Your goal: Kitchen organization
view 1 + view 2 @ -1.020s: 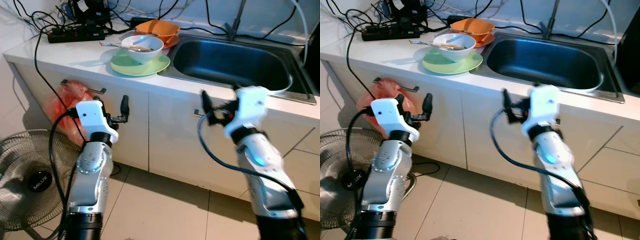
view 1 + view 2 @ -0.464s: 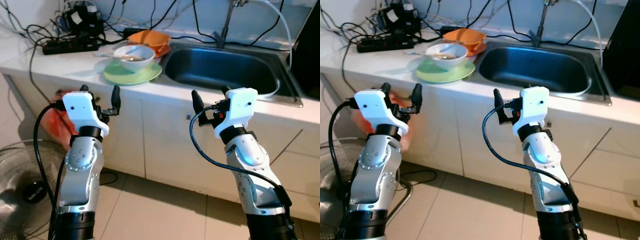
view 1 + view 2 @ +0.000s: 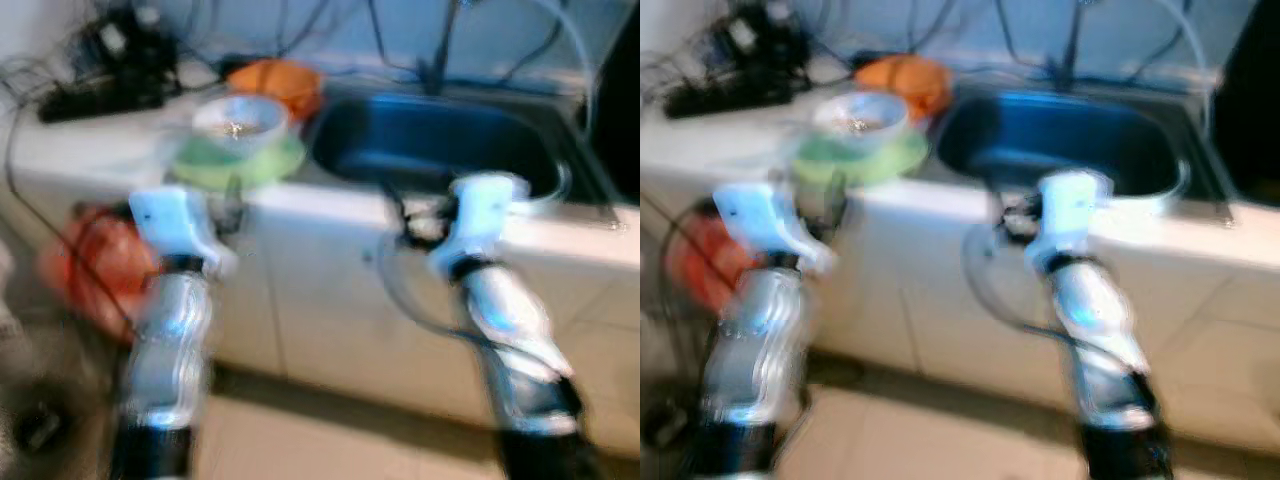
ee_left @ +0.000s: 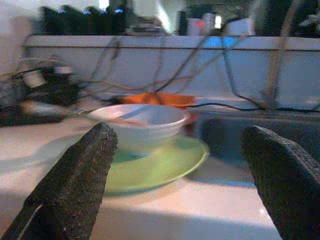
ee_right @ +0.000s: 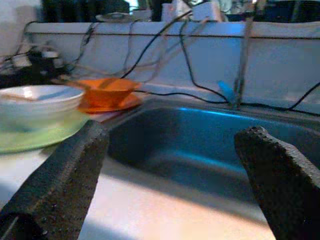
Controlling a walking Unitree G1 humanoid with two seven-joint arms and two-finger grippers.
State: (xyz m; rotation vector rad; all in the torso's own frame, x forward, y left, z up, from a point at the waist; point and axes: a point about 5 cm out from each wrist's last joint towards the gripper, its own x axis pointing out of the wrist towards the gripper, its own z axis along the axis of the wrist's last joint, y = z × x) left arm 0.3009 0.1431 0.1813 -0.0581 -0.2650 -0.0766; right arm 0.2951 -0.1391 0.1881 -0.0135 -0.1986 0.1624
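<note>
At the counter [image 4: 150, 210], I face a steel sink [image 5: 210, 150]; near its front edge a white bowl [image 4: 137, 122] sits on a green plate [image 4: 165, 165], my left gripper [image 4: 180, 165] and right gripper [image 5: 170, 165] both spread, empty.

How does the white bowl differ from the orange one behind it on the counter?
The white bowl sits on a green plate; the orange bowl sits on an orange plate. The white bowl stands nearer the counter's front edge, while the orange bowl is nearer the back wall, by the sink corner. Something thin lies across the white bowl; the orange one's contents are unclear. Both stand upright, left of the sink.
</note>
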